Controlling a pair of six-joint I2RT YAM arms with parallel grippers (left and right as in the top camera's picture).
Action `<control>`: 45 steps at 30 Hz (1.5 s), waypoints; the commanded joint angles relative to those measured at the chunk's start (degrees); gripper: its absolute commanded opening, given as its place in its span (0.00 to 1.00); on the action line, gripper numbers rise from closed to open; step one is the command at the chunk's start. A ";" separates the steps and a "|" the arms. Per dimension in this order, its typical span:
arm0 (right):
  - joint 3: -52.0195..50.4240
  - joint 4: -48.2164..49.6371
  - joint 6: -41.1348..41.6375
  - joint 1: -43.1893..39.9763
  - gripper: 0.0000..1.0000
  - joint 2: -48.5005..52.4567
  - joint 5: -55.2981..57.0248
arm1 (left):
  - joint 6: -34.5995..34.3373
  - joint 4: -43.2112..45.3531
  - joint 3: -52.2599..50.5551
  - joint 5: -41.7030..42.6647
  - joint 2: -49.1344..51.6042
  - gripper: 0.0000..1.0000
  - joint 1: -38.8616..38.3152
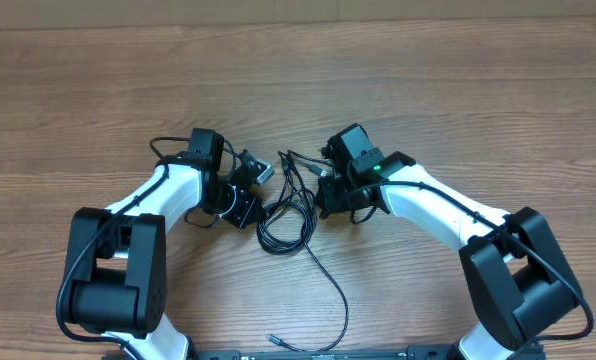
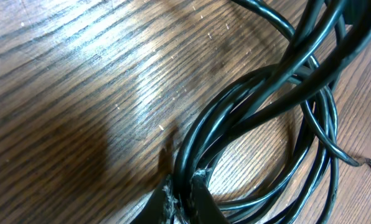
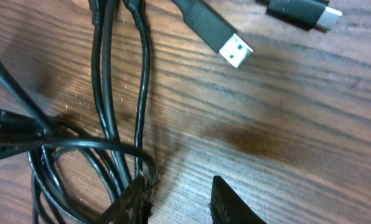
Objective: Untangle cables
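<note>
Cables [image 1: 286,222] lie as a loose coil on the table [image 1: 458,90] between my two grippers. One long tail runs off toward the near edge and ends in a small plug [image 1: 274,340]. My left gripper [image 2: 183,204] is narrow, with strands from the coil's left side pinched between its tips. My right gripper [image 3: 179,200] stands apart with nothing in the gap. Three strands run near-to-far just left of its left finger [image 3: 134,198], touching it or nearly so. Beyond lie a USB-A plug [image 3: 233,48] and a silvery-tipped plug [image 3: 310,11], both loose. Judgement: right arm is the free one. Strands sit left of its gap, long axis along its reach, so it needs a leftward shift before closing.
</note>
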 commanded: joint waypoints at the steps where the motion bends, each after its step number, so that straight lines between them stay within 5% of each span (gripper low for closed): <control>1: -3.65 3.15 -0.48 0.24 0.30 -0.22 0.24 | -0.39 0.50 -0.57 -0.94 0.72 0.05 -0.17; 7: -5.35 9.07 -5.84 0.42 0.30 -0.22 -9.20 | -0.37 0.63 -0.57 -0.94 0.72 0.07 -0.17; 12: -6.78 14.29 -5.77 0.44 0.29 -0.11 -3.82 | -0.37 0.81 -0.57 -0.31 0.72 0.07 -0.17; 19: -11.13 22.97 -2.78 0.42 0.05 1.05 8.79 | -0.39 0.81 -0.57 -0.31 0.72 0.12 -0.17; 20: -11.13 22.97 -2.75 0.37 0.04 1.05 9.81 | -0.39 0.74 -0.57 -0.28 0.72 0.17 -0.17; 22: -11.13 22.99 -2.64 0.39 0.04 1.05 9.92 | -0.39 0.39 -0.57 0.13 0.72 0.61 -0.17; 23: -11.13 22.97 -1.20 0.46 0.04 1.05 9.73 | -0.39 0.07 -0.57 1.62 0.72 0.72 -0.17; 25: -11.13 22.97 -1.20 0.44 0.04 1.05 9.70 | -1.62 -1.16 -0.57 0.81 0.72 0.66 -0.85; 32: -11.13 22.97 -1.20 0.44 0.04 1.05 7.87 | -19.71 -0.61 -0.68 -24.28 0.72 0.56 -12.52; 39: -11.04 22.88 -1.20 -0.59 0.04 0.94 8.07 | -19.67 4.24 -3.37 -23.63 0.74 0.36 -12.70; 42: -9.33 18.58 0.07 -1.46 0.04 -0.33 11.96 | -19.69 4.24 -3.37 -27.08 1.40 0.19 -12.70; 43: -8.70 17.53 0.04 -1.46 0.04 -0.92 12.15 | -19.67 4.22 -3.37 -27.54 1.60 0.06 -12.70; 45: -8.37 17.09 0.04 -1.44 0.04 -2.29 12.35 | -18.60 3.93 -3.21 -27.67 1.57 0.04 -12.70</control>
